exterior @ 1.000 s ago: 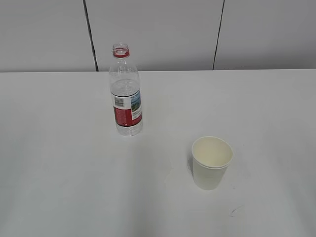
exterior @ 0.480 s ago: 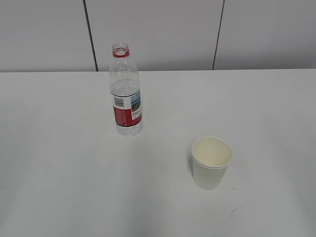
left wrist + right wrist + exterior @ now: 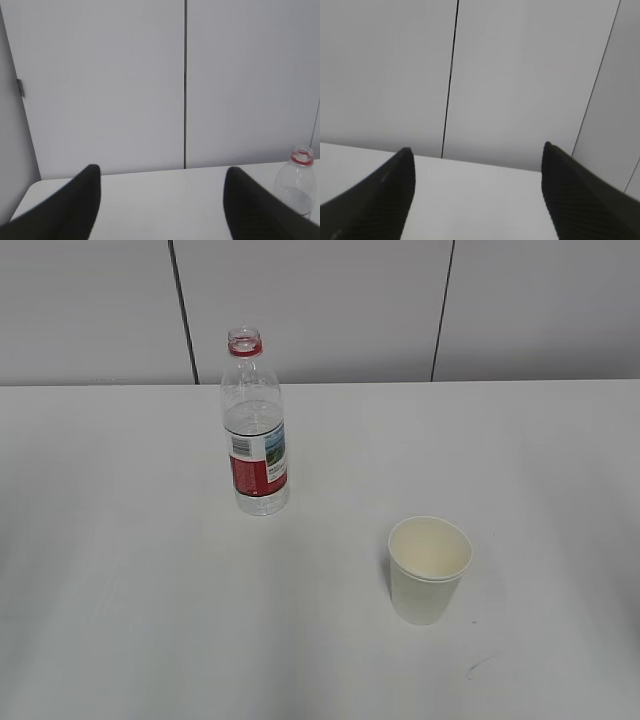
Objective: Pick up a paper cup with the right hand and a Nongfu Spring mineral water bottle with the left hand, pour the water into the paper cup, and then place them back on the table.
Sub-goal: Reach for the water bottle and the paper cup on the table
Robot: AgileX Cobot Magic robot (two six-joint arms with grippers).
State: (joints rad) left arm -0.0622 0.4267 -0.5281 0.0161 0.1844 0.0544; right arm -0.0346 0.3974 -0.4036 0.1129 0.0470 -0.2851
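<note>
The Nongfu Spring bottle (image 3: 256,430) stands upright and capless on the white table (image 3: 120,570), left of the middle. It also shows at the right edge of the left wrist view (image 3: 299,182). The off-white paper cup (image 3: 429,568) stands upright and empty, nearer and to the right. Neither arm shows in the exterior view. My left gripper (image 3: 161,172) is open and empty, with the bottle off to its right. My right gripper (image 3: 477,152) is open and empty over bare table; the cup is out of its view.
A grey panelled wall (image 3: 320,310) with dark vertical seams runs behind the table's far edge. A small dark mark (image 3: 478,665) lies on the table in front of the cup. The table's left far corner (image 3: 30,187) shows in the left wrist view.
</note>
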